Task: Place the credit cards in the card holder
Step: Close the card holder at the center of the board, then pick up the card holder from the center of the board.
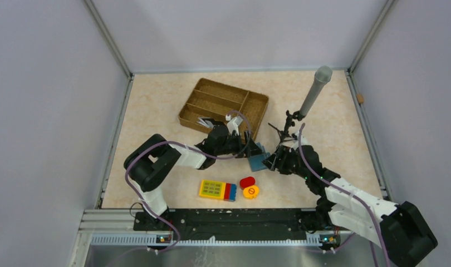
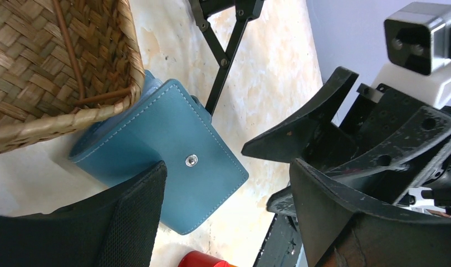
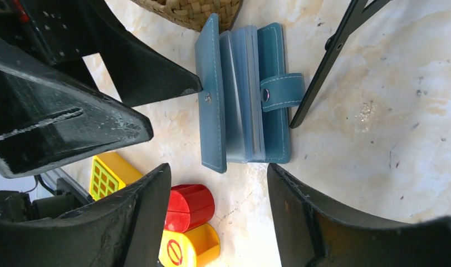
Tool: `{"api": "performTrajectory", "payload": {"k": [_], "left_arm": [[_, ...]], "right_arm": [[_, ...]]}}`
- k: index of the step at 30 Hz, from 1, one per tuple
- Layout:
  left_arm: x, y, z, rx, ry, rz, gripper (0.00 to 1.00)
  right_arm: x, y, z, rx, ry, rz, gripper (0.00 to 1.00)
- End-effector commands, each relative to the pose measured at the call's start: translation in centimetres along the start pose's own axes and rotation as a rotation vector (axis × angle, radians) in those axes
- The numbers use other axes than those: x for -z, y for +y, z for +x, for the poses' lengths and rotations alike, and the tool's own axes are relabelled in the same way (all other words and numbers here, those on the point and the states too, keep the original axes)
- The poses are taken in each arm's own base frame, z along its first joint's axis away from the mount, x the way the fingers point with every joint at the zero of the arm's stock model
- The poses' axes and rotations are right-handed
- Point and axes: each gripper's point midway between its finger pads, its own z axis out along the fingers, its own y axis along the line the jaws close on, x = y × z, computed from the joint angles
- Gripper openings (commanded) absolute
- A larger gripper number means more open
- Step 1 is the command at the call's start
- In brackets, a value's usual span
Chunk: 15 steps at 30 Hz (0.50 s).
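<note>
At the middle of the table (image 1: pixel 156 122), just off the near right corner of the wicker tray (image 1: pixel 234 89): the card holder (image 1: pixel 258 161), teal-blue, lying between the two grippers.

- Card holder, top view: a small blue patch, details too small to read.
- Card holder (image 3: pixel 243 94), right wrist view: lying open, pale blue sleeves fanned, snap tab folded over the right side, left cover raised on edge.
- Card holder (image 2: pixel 179 167), left wrist view: only the outer cover with its snap stud. One corner is hidden by the tray (image 2: pixel 45 67) rim.
- Left gripper (image 1: pixel 249 149): jaws apart and empty. In its own view (image 2: pixel 228 165) one finger overlaps the cover's edge. The right wrist view shows a fingertip (image 3: pixel 192 88) of this gripper at the raised cover; I cannot tell if it is touching.
- Right gripper (image 1: pixel 273 161): jaws apart, holding nothing. The holder lies just beyond its tips (image 3: pixel 219 167).
- Keypad block (image 1: pixel 217 190), red cylinder (image 1: pixel 247 182) and yellow disc (image 1: pixel 250 192): grouped toward the near edge. The disc's red symbol is plain from the right wrist (image 3: pixel 187 250) and the top.
- Tripod stand (image 1: pixel 315 92) with grey cylinder: right of the tray. The wrist views catch only its black legs (image 3: pixel 329 61).
- Pale flat pieces (image 1: pixel 204 121): in the tray's near left compartment, top view only, too small to identify.
</note>
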Motion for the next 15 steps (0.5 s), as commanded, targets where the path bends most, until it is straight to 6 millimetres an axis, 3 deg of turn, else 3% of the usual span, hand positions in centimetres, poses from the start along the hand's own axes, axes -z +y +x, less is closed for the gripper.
{"api": "performTrajectory", "payload": {"k": [1,15], "left_arm": [[-0.2,-0.7,-1.4,-0.015,-0.051,0.03,0.82],[-0.3,-0.4,-1.2,-0.004,-0.041,0.028,0.82]], "right_arm": [[-0.9,1.7,-1.4,0.049,-0.032,-0.076,0.62],[-3.1,-0.1,-1.1,0.07,0.0,-0.034,0.49]]}}
